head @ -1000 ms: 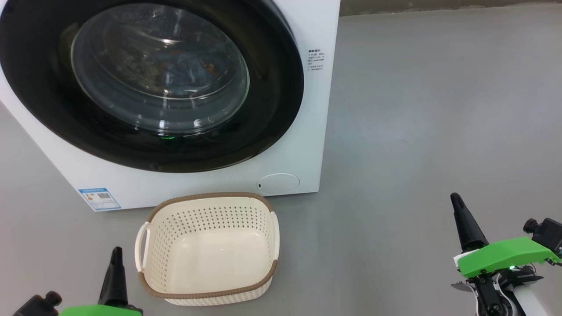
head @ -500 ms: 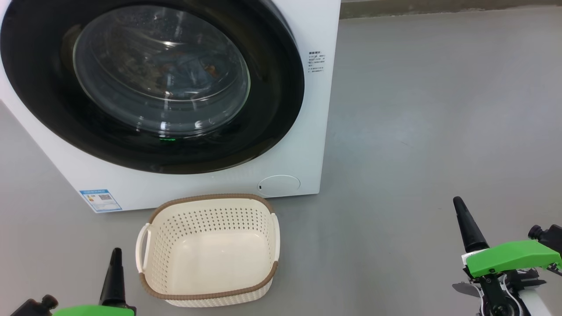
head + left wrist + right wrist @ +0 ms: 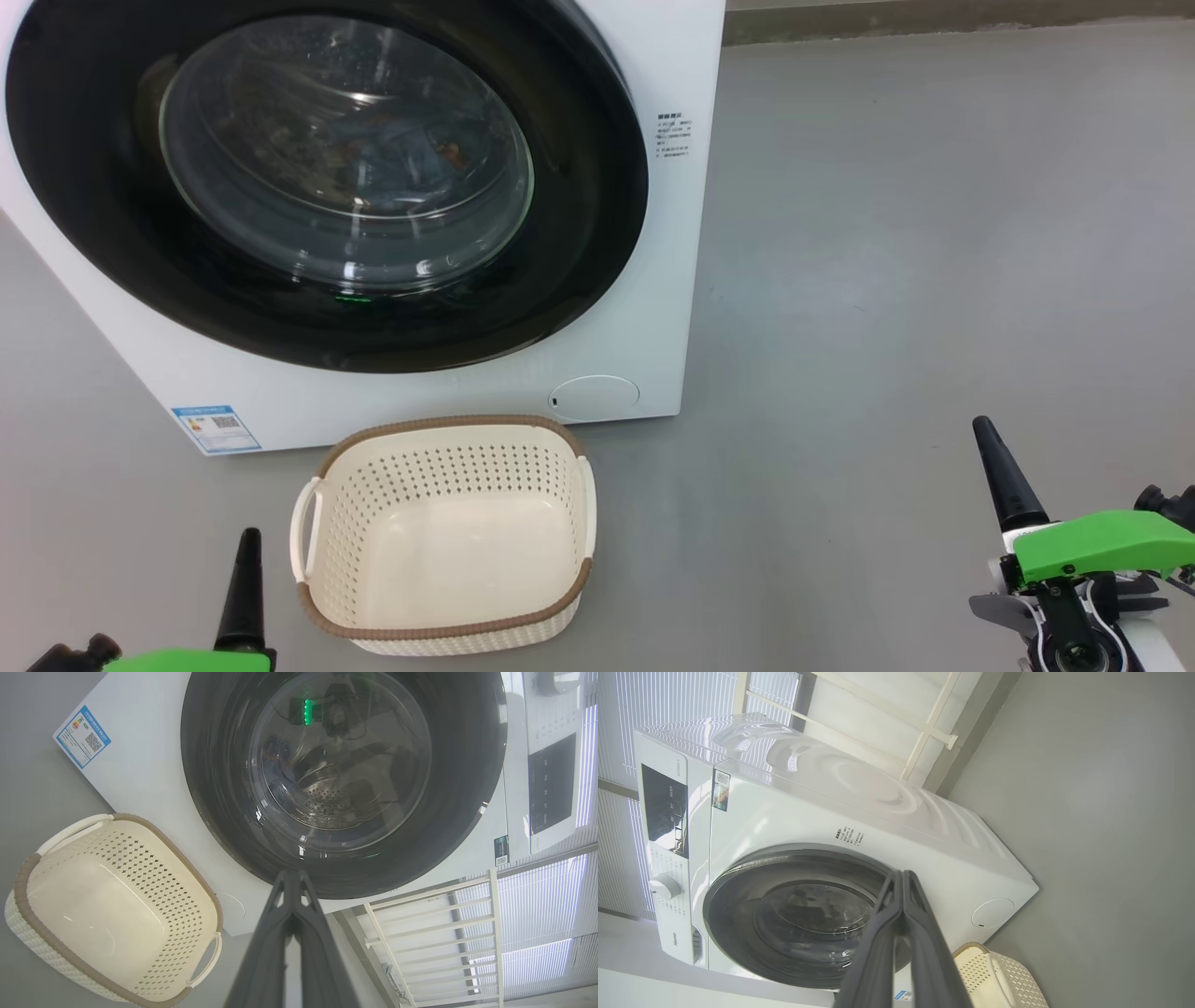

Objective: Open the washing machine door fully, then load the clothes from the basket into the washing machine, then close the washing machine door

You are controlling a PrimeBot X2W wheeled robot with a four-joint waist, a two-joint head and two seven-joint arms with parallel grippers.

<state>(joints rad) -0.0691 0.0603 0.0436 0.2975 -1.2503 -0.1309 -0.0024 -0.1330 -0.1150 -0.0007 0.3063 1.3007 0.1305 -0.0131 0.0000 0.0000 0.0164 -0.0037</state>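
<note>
Black rim of the door (image 3: pixel 597 187) sits flush on the white washing machine (image 3: pixel 672 280), so the door reads as closed. Blue fabric with orange print, the clothes (image 3: pixel 411 145), shows through the glass, inside the machine. The basket (image 3: pixel 439 467) sits on the floor (image 3: pixel 887 233) just in front of the machine, with nothing in it. My read: all three steps look done, nothing left to grab

- left gripper (image 3: pixel 248 588): fingers pressed together, holding nothing, low beside the basket's left side, not touching it
- right gripper (image 3: pixel 994 467): same, tips together, empty, well off to the right over bare floor

Handling notes if anything needs redoing:
- door: rigid, probably latches firmly. Rim is slick and the glass dome gives no purchase, so hook the rim edge on the side away from the hinge. Can't tell from these views which side that is
- clothes: light, limp, will drape and snag. Pinch a bunched fold, not a flat patch
- basket: light plastic, likely slides if nudged. Take it by the brown rim
</note>
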